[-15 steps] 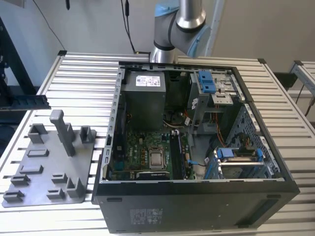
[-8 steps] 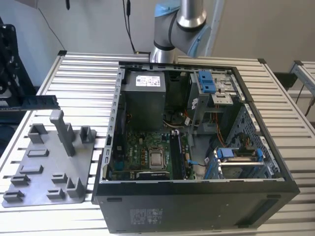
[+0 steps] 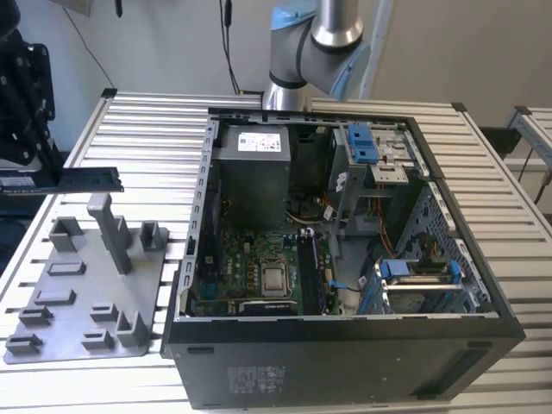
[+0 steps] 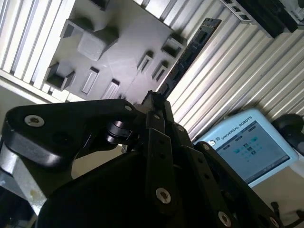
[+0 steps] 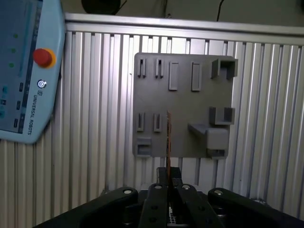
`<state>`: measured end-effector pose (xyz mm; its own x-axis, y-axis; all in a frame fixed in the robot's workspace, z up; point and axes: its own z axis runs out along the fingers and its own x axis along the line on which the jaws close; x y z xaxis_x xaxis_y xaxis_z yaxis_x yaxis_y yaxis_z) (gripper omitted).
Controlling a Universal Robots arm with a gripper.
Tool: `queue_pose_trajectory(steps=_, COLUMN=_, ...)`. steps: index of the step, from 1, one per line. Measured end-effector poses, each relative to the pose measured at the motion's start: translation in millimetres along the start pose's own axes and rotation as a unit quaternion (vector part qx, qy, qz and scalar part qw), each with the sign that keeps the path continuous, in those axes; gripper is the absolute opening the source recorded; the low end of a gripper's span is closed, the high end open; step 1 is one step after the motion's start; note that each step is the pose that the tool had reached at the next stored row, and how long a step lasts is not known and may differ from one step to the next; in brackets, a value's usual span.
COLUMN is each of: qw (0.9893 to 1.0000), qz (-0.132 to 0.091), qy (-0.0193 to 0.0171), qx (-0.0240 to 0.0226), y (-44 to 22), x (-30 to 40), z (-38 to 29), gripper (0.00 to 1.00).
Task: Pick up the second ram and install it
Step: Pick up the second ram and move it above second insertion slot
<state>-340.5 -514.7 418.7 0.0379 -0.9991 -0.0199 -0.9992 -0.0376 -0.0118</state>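
Note:
In the exterior view my gripper (image 3: pixel 26 168) is at the far left, shut on the second ram (image 3: pixel 86 178). The long dark stick lies level, above the slatted table and beyond the grey holder tray (image 3: pixel 86 293). In the second wrist view the ram (image 4: pixel 190 52) reaches out from my gripper (image 4: pixel 154 102) past the edge of the tray (image 4: pixel 118 52). In the first wrist view the stick (image 5: pixel 168 137) shows edge-on, rising from my gripper (image 5: pixel 168 179) in front of the tray (image 5: pixel 183 95). The open computer case (image 3: pixel 345 354) lies to the exterior view's right, its memory slots (image 3: pixel 312 272) beside the processor.
Upright posts (image 3: pixel 110 228) stand on the holder tray below the ram. A teach pendant (image 4: pixel 247 147) lies beside the table and also appears in the first wrist view (image 5: pixel 23 71). The arm's base (image 3: pixel 302 52) stands behind the case. Blue drive brackets (image 3: pixel 362 142) sit inside the case.

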Motion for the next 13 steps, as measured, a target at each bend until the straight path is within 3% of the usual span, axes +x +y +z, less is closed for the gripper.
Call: queue_pose_trajectory(steps=13, qw=1.0, qz=0.0, qy=0.0, qx=0.0, y=-29.9, x=1.1, z=0.3, gripper=0.14)
